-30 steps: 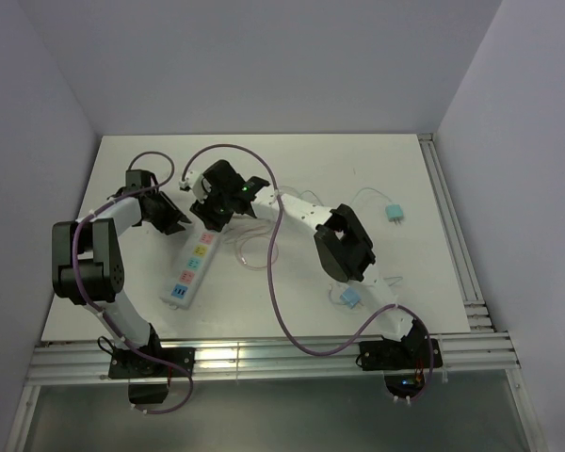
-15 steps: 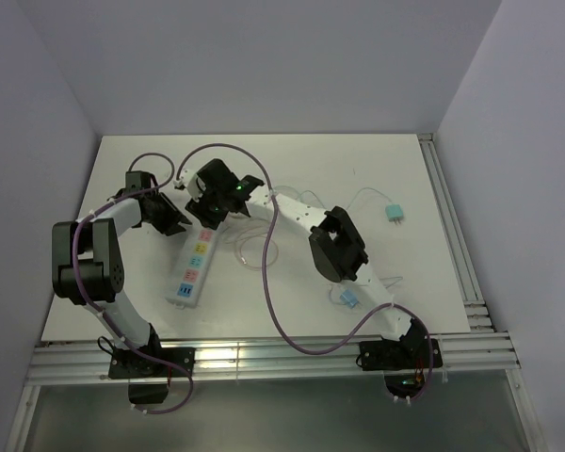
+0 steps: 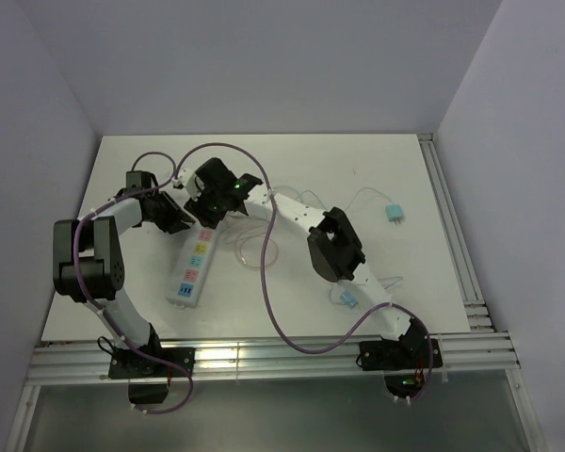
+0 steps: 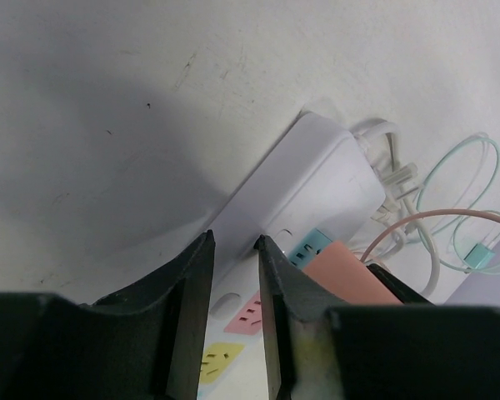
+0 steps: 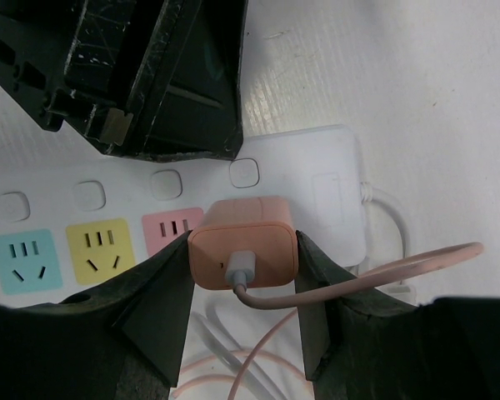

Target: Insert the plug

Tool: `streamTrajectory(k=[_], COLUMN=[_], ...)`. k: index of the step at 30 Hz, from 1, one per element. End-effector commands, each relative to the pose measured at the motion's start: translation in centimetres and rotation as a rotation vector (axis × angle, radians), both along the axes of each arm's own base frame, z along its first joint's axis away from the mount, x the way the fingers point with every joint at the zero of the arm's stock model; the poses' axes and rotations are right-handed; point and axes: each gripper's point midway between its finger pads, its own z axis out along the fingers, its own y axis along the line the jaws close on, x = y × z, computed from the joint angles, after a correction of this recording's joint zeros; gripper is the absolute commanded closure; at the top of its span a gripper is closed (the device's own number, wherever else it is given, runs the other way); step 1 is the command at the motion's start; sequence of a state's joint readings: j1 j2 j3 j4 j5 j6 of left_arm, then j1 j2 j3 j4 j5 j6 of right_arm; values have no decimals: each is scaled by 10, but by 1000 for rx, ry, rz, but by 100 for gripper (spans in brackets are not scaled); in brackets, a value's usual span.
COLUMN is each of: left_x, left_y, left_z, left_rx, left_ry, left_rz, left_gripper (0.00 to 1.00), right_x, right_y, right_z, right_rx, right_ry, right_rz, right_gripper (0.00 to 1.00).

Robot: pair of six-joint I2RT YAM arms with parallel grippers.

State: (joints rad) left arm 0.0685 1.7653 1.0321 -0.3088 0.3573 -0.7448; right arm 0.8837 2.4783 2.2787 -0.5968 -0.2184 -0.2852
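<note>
On a white table [image 3: 358, 169] a white power strip [image 3: 194, 268] lies lengthwise, its coloured sockets facing up. Both arms meet at its far end.

The left arm rises from its base at the near left edge and folds sharply at a raised elbow. Its forearm then angles away and to the right, toward the strip. The left gripper [image 4: 234, 246] points down at the strip's long edge beside the row of switches. Its jaws stand a narrow slit apart with nothing between them. I cannot tell whether the fingertips touch the strip.

The right arm stretches long and low from its base at the near right edge, diagonally across the table, bending once halfway. The right gripper [image 5: 242, 250] is clamped on the plug [image 5: 242, 229], a peach block squeezed between both fingers, with a pink cable [image 5: 375, 275] curling away from it. The plug sits over the strip just beside the pink socket [image 5: 171, 227], toward the cord end. Whether its prongs are seated is hidden.

A teal plug [image 3: 393, 213] lies well off to the right, and a blue plug [image 3: 348, 298] lies near the right arm's base.
</note>
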Motion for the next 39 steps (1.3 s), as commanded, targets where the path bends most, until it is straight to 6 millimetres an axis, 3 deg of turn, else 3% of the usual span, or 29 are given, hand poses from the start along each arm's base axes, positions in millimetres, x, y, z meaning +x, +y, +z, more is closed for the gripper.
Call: streamTrajectory(k=[1,6,9,10,11,12,13,16,21,28,35,37,38,39], left_x=[4,3,2,2,1,0,1,1,1,2,5,8,10,11], left_y=[-11,-19,-21,-20,-19,-19,-19,-19,-18,-17,-3,1,3,5], left_z=[1,-1,-1,0,-1,-2,-2,-1,1,8,25,36,39,43], left_rx=[-27,-36,-34,-29,-26,-21,-21,-22,-15,-16,-9,-28,-31,-30], left_ry=[-19,-14,-14,-17,-13,-11,-11,-9,-16,-43,-83,-110,-120,-129], left_rz=[-47,-72,-72,-71,-71,-73,-73,-77,-80,-55,9,22,29,32], left_gripper=[67,67,67,67,67,67,67,67,67,62,46,41,38,38], right_x=[-17,-9,-16,-17,-30,-31,-31,-38,-36,-55,-39,-34,-32,-32], right_y=[-14,-4,-3,-2,-12,-16,-14,-25,-27,-37,-28,-28,-28,-26], right_z=[-50,-46,-62,-58,-78,-75,-61,-71,-68,-94,-63,-53,-50,-40], right_rx=[-90,-55,-56,-40,-58,-49,-9,-58,-66,-83,-23,1,13,37], right_ry=[83,79,125,124,169,155,137,171,175,237,135,106,96,82], right_rz=[-7,-38,-53,-61,-77,-89,-100,-111,-133,-172,-232,-253,-259,-260], right_gripper=[100,100,100,100,100,100,100,100,100,100,100,91,76,68])
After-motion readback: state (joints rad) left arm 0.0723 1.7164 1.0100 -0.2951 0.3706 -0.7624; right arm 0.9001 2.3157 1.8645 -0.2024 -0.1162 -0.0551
